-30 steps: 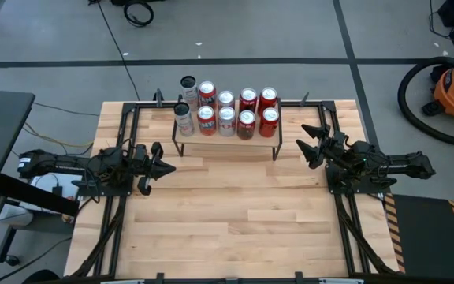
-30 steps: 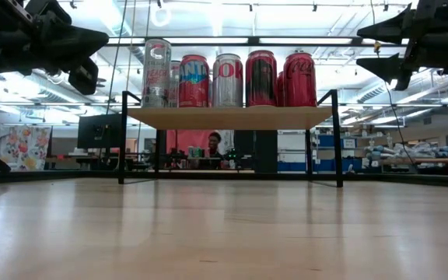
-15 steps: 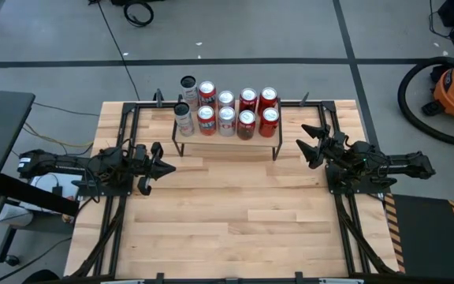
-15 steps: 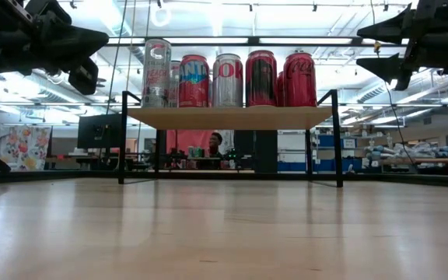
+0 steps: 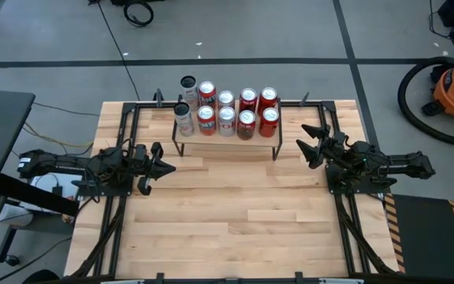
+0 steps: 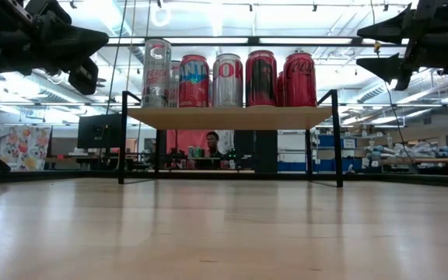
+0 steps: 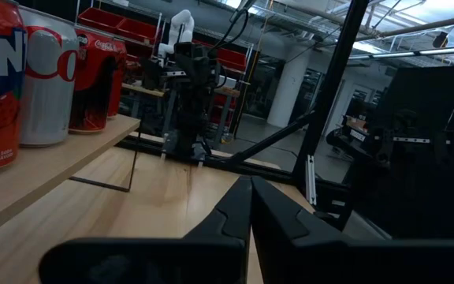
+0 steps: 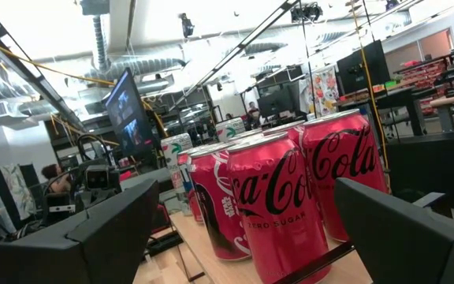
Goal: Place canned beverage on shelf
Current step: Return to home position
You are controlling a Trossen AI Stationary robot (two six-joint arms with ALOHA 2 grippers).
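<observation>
We are hovering off the 2 short ends of the shelf [image 6: 228,117] at the far edge of the table [image 5: 235,213]: left gripper [image 5: 168,167] pressed together, right gripper [image 5: 303,143] spread, nearer the cans [image 5: 227,110].

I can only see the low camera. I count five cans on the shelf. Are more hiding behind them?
Observer: Yes. From above, the shelf holds ten cans, in two rows of five.
Operator: Are the pincers hanging over the shelf?
Observer: No. From above, the left pincer hangs off the shelf's left front corner and the right pincer beside its right end, both over the table.
</observation>
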